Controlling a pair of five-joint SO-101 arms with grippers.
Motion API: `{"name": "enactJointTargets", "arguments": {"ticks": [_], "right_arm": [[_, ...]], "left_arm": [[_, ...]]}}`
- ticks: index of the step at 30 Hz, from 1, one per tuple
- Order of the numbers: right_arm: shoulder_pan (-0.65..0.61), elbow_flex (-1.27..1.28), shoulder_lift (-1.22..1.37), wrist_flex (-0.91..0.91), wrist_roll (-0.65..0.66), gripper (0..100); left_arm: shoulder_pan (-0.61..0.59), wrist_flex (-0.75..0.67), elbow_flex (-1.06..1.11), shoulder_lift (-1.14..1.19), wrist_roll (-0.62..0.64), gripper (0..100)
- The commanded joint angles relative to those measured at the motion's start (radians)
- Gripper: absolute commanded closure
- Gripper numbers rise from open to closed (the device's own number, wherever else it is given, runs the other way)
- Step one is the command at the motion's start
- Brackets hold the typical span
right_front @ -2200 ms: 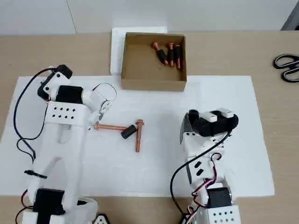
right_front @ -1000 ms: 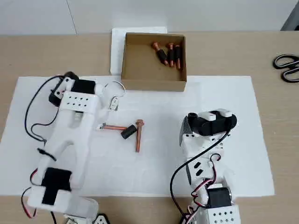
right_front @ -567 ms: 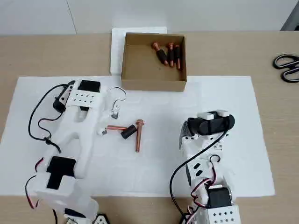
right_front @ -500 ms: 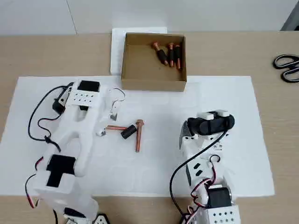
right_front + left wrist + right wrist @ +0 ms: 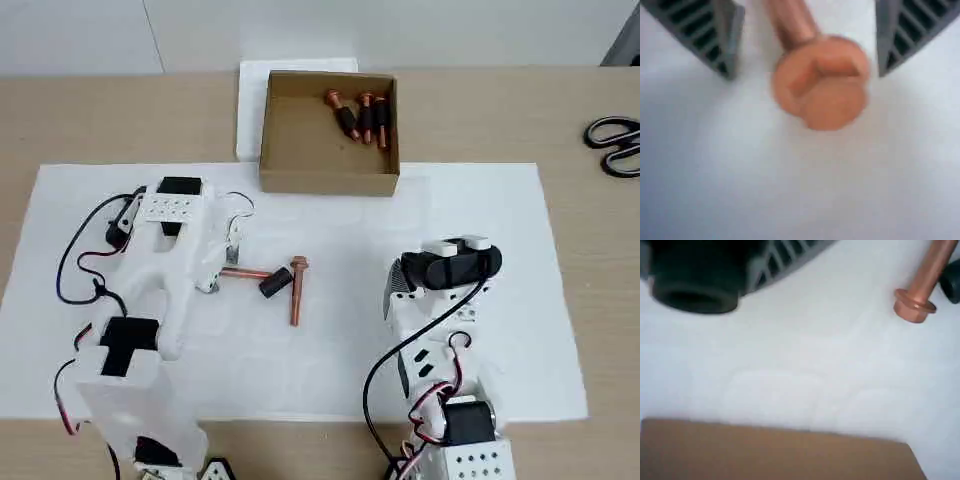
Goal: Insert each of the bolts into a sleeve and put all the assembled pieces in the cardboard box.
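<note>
A strip of white paper sheet (image 5: 470, 200) is left bare before the open brown cardboard box (image 5: 330, 182). Farther out, passage is blocked by a copper bolt (image 5: 248, 272) between the left gripper (image 5: 220, 260)'s spread jaws, a loose black sleeve (image 5: 275, 283) and a second copper bolt (image 5: 297, 298). Room off the box's front right corner is taken by the right gripper (image 5: 397, 280), clamped on a second black sleeve (image 5: 695, 285).

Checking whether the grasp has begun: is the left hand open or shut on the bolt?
Open: on the left hand, both fingers stand clear of the bolt head, white paper showing between.
</note>
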Motion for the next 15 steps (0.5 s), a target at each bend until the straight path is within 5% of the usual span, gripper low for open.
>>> {"name": "enactJointTargets", "arguments": {"ticks": [1,15], "right_arm": [[0.010,0.003,-0.022,0.002,-0.003,99.4],[0.012,0.003,-0.021,0.002,-0.003,99.4]], "left_arm": [[-0.008,-0.048,-0.056,0.032,0.005,97],[-0.006,-0.040,-0.389,0.023,0.006,99]]}}
